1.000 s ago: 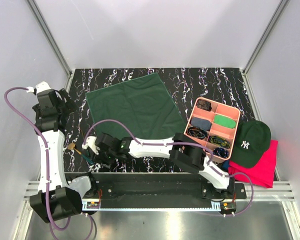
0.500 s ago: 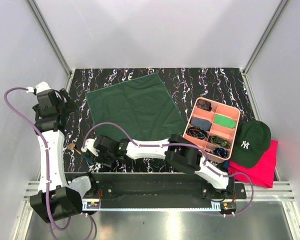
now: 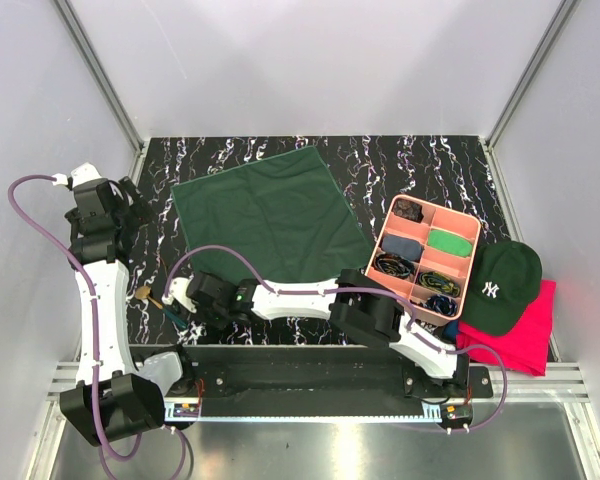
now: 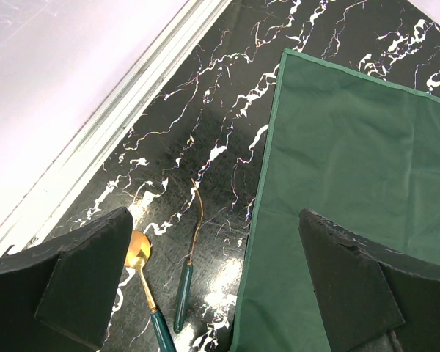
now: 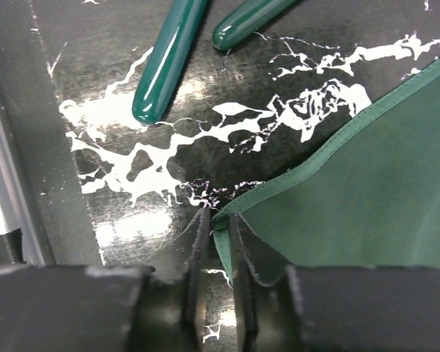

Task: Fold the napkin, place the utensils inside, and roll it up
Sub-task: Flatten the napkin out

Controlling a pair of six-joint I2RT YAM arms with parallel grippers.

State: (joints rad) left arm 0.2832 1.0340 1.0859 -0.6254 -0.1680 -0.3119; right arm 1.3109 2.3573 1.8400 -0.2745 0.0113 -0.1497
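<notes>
R jaws nearly shut, pinching the near corner of the large dark-green square cloth napkin [image 5: 352, 183], flat on the black white-veined marble table [image 5: 81, 213]. L jaws wide, holding nothing, w/ slim green-handled gold utensils [image 4: 182, 293] below betw. them, napkin edge just beside.

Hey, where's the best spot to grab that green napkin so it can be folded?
Pinch the napkin at its near left corner, coming from the robot's side, low and level. It lies flat, so only the hemmed edge offers a lip to pinch; the right hand has its fingers either side of that corner.
</notes>
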